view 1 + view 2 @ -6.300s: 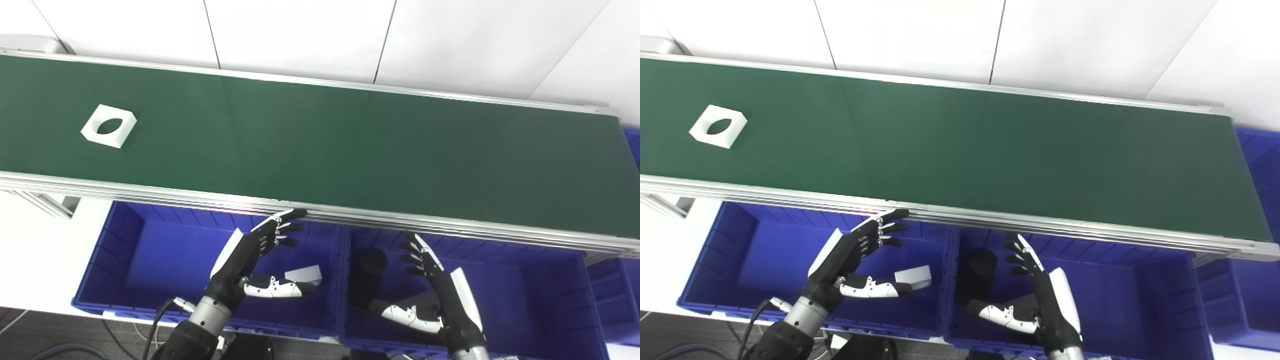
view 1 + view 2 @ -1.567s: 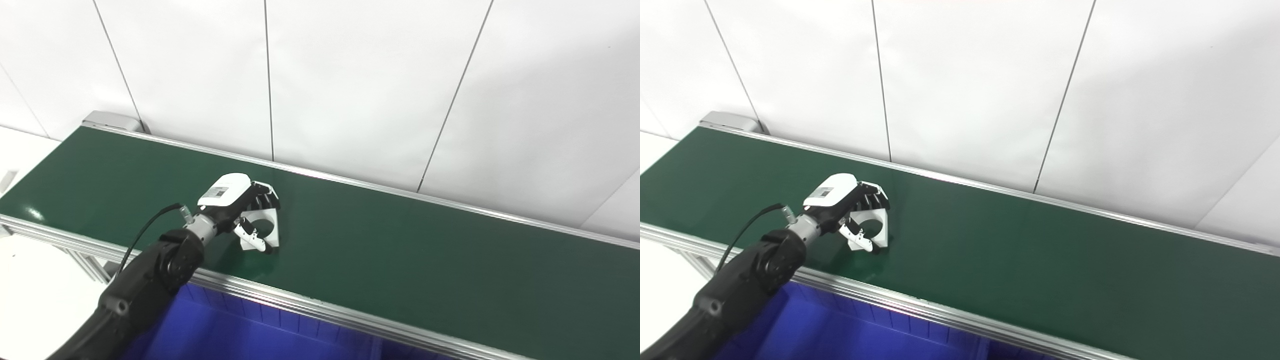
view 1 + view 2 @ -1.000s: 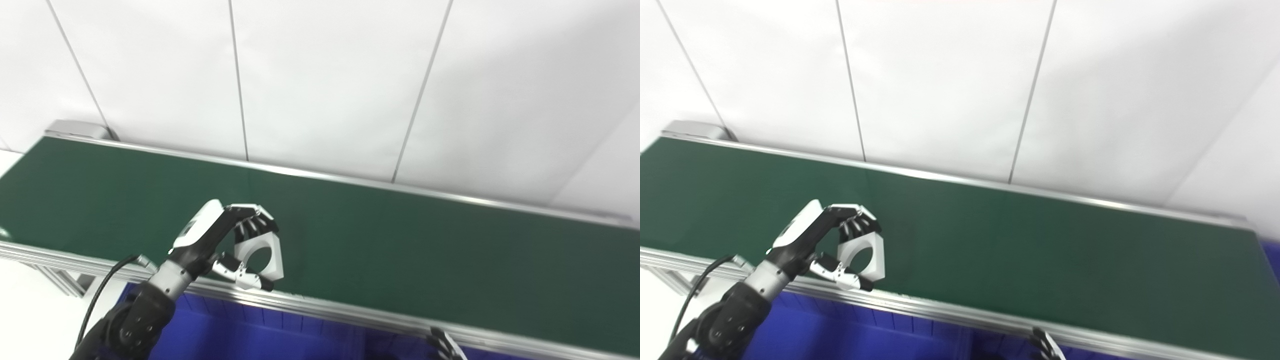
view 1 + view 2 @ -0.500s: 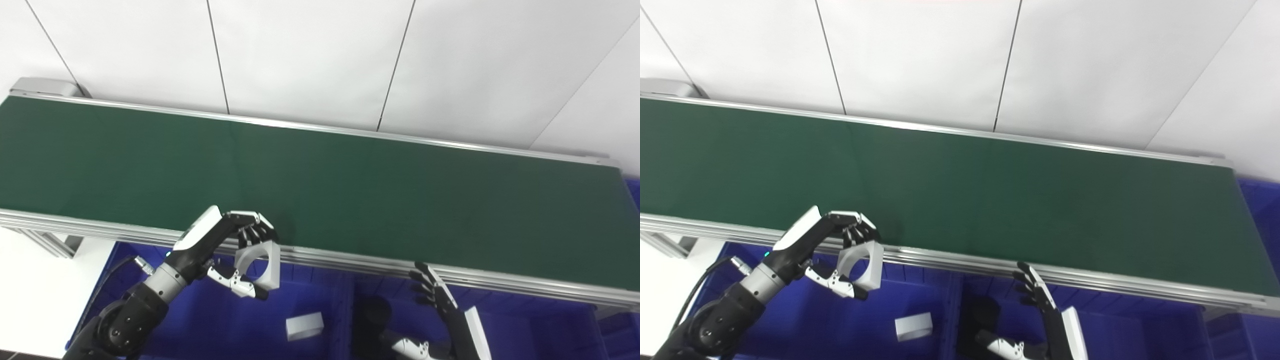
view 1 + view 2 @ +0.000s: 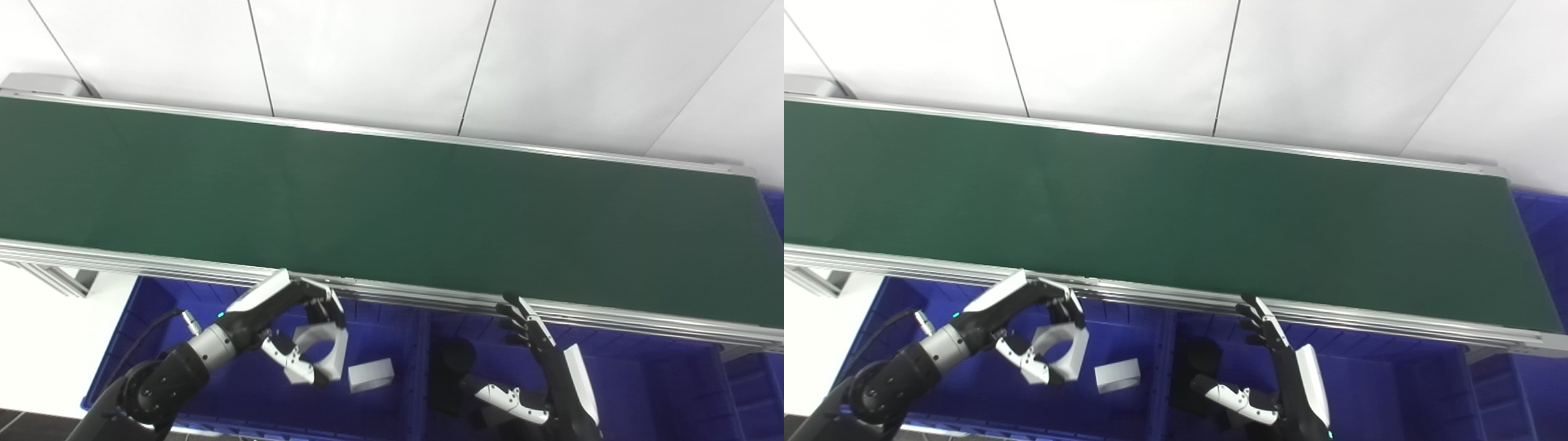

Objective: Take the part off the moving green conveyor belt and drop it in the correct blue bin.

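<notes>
While the green conveyor belt (image 5: 392, 202) runs bare across the top of our view, two blue bins sit below its near rail: the left bin (image 5: 141, 343) and the right bin (image 5: 661, 380). Our left hand (image 5: 288, 331) hangs over the left bin, fingers and thumb closed around the white part (image 5: 321, 355) with its round hole, held above the bin floor. Just beside it, a small white block (image 5: 370, 375) lies in the same bin. Our right hand (image 5: 539, 380) holds nothing, fingers spread, over the right bin, near a black cylinder (image 5: 450, 373).
</notes>
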`<action>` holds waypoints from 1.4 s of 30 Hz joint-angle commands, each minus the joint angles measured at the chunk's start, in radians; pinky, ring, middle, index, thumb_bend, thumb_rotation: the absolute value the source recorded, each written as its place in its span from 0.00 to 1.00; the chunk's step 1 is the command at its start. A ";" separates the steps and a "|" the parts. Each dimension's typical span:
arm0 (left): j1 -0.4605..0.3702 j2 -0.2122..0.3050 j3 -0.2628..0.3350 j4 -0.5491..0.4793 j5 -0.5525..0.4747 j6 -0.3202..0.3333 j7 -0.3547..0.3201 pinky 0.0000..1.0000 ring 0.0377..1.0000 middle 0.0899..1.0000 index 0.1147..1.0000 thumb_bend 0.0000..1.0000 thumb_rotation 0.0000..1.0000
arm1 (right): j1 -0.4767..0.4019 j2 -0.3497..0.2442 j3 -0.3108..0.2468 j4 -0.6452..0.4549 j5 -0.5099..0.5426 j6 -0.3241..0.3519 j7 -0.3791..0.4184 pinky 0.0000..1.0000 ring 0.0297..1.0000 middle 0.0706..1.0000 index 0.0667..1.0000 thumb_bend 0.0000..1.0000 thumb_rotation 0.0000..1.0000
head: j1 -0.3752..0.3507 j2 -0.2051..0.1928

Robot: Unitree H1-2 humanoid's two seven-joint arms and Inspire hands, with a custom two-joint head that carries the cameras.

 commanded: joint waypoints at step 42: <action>0.110 -0.055 -0.058 -0.304 -0.081 0.248 -0.123 0.76 0.94 1.00 1.00 0.87 0.48 | 0.008 -0.001 0.026 -0.086 -0.023 0.058 0.041 0.73 0.78 0.81 0.89 0.80 0.41 | -0.016 -0.002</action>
